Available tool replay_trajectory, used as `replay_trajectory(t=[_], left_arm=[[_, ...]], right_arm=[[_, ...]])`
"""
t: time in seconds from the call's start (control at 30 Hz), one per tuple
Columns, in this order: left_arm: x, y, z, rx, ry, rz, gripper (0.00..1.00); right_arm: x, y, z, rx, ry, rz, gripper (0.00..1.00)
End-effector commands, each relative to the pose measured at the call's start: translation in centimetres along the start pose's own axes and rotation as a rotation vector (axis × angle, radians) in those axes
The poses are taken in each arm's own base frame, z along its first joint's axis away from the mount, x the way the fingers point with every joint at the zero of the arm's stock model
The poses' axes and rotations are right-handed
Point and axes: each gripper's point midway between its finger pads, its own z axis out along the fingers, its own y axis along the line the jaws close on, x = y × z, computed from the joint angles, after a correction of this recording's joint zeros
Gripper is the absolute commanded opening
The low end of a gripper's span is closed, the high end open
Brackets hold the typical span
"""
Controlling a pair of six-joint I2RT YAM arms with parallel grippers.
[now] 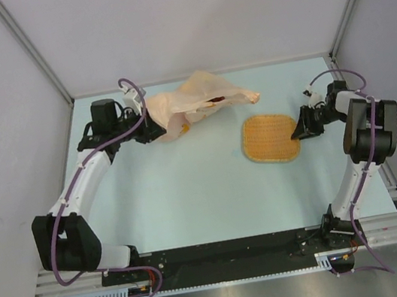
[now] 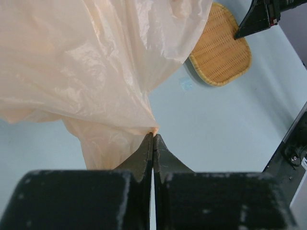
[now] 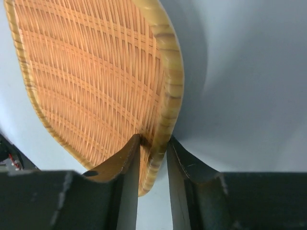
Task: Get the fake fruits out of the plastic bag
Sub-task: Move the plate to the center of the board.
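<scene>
**Item: bag-emptying task, state at this moment**

- **Table**: pale blue top carrying the bag and the tray. No fruit lies loose on it in any view.
- **Bag**: thin peach plastic, crumpled, near the far edge and left of centre. One tail runs out to the right, toward the middle of the far edge. In the left wrist view the bag hangs in folds from a pinched point.
- **Fruits**: all inside the bag, as far as can be seen.
  - A dark red shape shows through the film near the bag's middle.
  - A yellow-orange patch shows at the bag's near edge.
  - Number and kinds cannot be told through the plastic.
- **Left gripper**: jaws fully closed, with a fold of the bag nipped at the tips. In the top view the left gripper sits at the bag's left end.
- **Tray**: orange woven square, right of centre and close to the bag's right end. Nothing is on it.
- **Right gripper**: the jaws straddle the tray rim, one finger inside and one outside. Both sit against the rim, so this reads as a grip on it. In the top view the right gripper is at the tray's right edge.

**Progress (judgement):** early.
- Done: the bag is secured at one end, and the tray is taken in hand.
- Left: opening or upending the bag, and getting every fruit out.
</scene>
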Motion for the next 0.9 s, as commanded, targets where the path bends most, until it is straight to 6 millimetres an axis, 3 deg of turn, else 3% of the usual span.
replay_trajectory(t=[0.0,0.07,0.2,0.23,0.33,0.43,0.7,0.87], left_arm=[[0.1,-0.2,0.1,-0.003,-0.008,0.059,0.0],[0.0,-0.5,0.0,0.003,-0.012,0.065,0.0],[-0.6,-0.7,0.0,0.006,-0.027,0.065,0.0],[-0.7,-0.8,-0.1,0.007,-0.032,0.056,0.0],[-1.4,-1.3,-0.3,0.024,-0.054,0.05,0.0],[-1.7,-1.7,-0.5,0.03,-0.069,0.047,0.0],[-1.5,-2.6,-1.5,0.04,-0.09,0.046,0.0],[-0.9,-2.7,-1.3,0.051,-0.074,0.022,0.0]], right_arm=[[1.3,2.0,0.7,-0.052,0.065,-0.025,0.25],[2.8,4.4,1.6,-0.104,0.132,-0.107,0.14],[8.9,9.3,2.5,-0.202,0.362,-0.233,0.0],[10.6,10.0,2.8,-0.2,0.409,-0.255,0.0],[12.8,12.1,3.4,-0.201,0.447,-0.311,0.0],[13.7,12.9,3.9,-0.165,0.465,-0.368,0.0],[10.9,12.9,4.4,-0.087,0.365,-0.288,0.0],[12.4,17.3,4.6,-0.183,0.391,-0.146,0.0]])
